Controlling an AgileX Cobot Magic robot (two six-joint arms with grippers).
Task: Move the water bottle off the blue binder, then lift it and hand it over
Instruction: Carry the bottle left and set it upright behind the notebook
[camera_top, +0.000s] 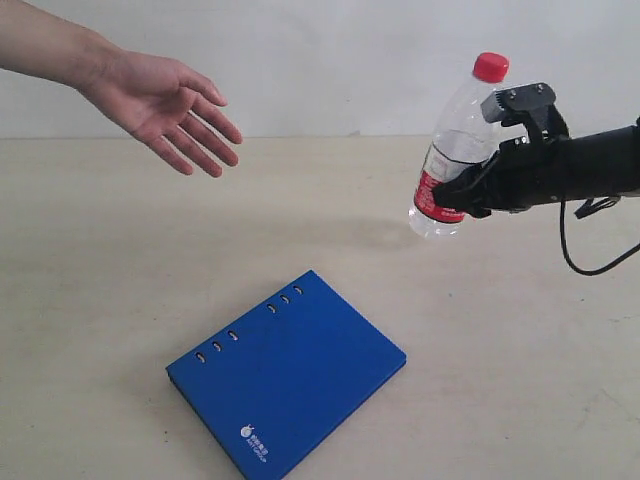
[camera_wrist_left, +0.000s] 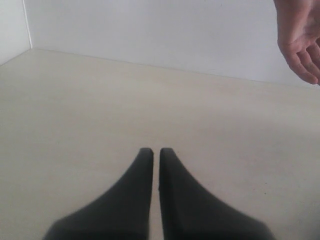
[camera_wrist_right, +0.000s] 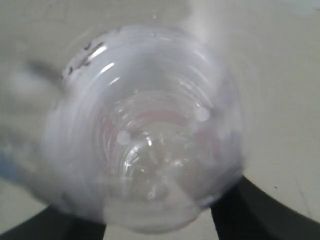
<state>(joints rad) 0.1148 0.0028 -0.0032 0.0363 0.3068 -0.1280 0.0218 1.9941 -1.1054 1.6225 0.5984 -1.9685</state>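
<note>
The water bottle (camera_top: 457, 150), clear with a red cap and a red label, hangs in the air at the right, tilted with its cap up. My right gripper (camera_top: 462, 196) is shut on its lower body, around the label. In the right wrist view the bottle (camera_wrist_right: 150, 130) fills the frame, blurred, between the dark fingers (camera_wrist_right: 260, 210). The blue binder (camera_top: 287, 375) lies flat and closed on the table at the front middle, with nothing on it. My left gripper (camera_wrist_left: 155, 151) is shut and holds nothing, low over bare table; it does not show in the exterior view.
A person's open hand (camera_top: 170, 105) reaches in from the upper left, palm up, well apart from the bottle; its fingers also show in the left wrist view as the hand (camera_wrist_left: 300, 40). The pale table (camera_top: 120, 250) meets a white wall behind.
</note>
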